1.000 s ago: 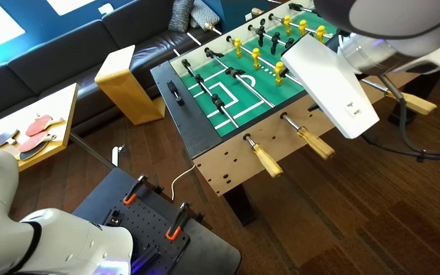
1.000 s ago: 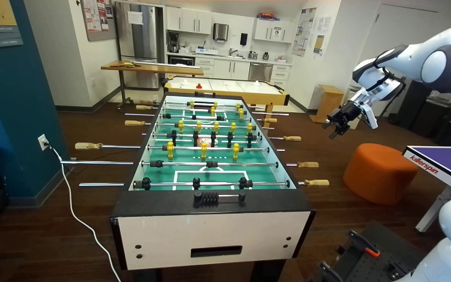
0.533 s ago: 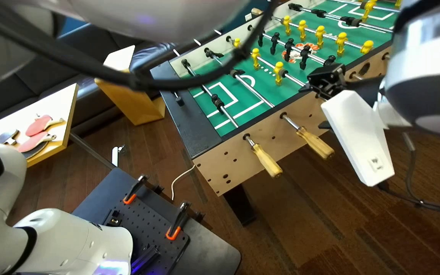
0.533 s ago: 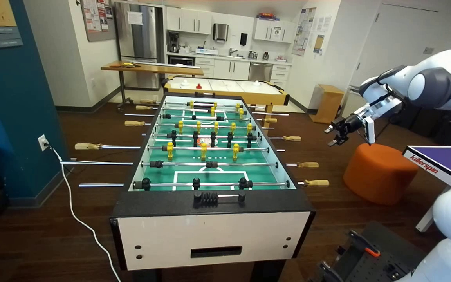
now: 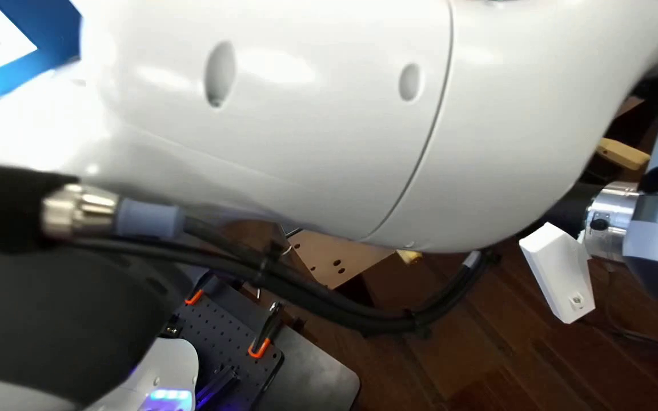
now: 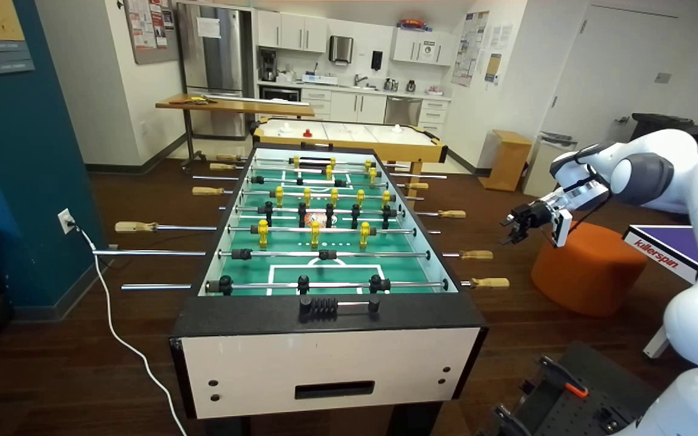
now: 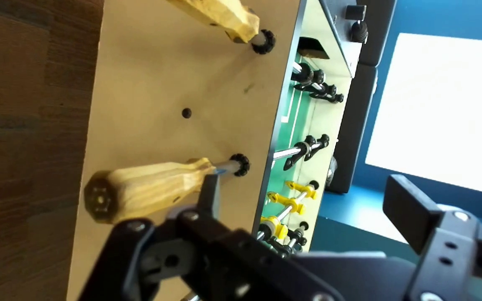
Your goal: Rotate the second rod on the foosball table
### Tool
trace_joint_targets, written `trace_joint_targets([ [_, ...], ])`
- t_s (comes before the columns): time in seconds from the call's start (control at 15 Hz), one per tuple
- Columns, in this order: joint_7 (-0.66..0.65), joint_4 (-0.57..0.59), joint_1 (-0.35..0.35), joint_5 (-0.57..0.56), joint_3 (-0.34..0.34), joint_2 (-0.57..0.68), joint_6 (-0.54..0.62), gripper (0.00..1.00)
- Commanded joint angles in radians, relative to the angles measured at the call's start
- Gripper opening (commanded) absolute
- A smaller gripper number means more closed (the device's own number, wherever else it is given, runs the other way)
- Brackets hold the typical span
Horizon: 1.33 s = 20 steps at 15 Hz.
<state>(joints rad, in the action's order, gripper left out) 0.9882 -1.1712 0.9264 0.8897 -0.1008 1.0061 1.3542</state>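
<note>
So far the turning looks unstarted, by my judgement: the claw [image 7: 303, 194] is spread wide and holds nothing, with a broad gap between its fingers [image 7: 410, 205]. The second rod [image 6: 288, 254] lies across the near part of the table [image 6: 234, 318] in an exterior view, next after the goalie rod [image 6: 340, 284], its tan handle [image 7: 153, 190] poking out past the table's side. In the wrist view one finger overlaps that handle; whether they touch I cannot tell, but the handle is outside the gap, not in it. The rod's black men [image 7: 302, 149] look tilted, which proves no turn by itself. The approach seems partly done, the claw being close to the handle; left, I think, are lining the gap up with the handle, closing on it and giving it a twist
</note>
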Motion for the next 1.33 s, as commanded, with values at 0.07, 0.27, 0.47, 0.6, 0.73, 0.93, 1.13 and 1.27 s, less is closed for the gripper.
trace_joint_targets([
  [0.07, 0.000, 0.030, 0.001, 0.000, 0.005, 0.027, 0.000, 1.00],
  [0.27, 0.038, 0.034, 0.005, -0.002, 0.007, 0.025, 0.013, 1.00],
  [0.47, 0.121, 0.029, 0.018, -0.009, -0.002, 0.039, 0.030, 1.00],
  [0.6, 0.163, 0.026, 0.029, -0.007, -0.010, 0.047, 0.041, 1.00],
  [0.73, 0.206, 0.024, 0.042, -0.005, -0.016, 0.055, 0.052, 1.00],
  [0.93, 0.238, 0.069, 0.079, -0.021, 0.009, 0.103, 0.046, 1.00],
  [1.13, 0.246, 0.117, 0.096, -0.025, 0.025, 0.163, 0.029, 1.00],
  [1.27, 0.244, 0.065, 0.086, -0.007, 0.004, 0.133, 0.029, 1.00],
])
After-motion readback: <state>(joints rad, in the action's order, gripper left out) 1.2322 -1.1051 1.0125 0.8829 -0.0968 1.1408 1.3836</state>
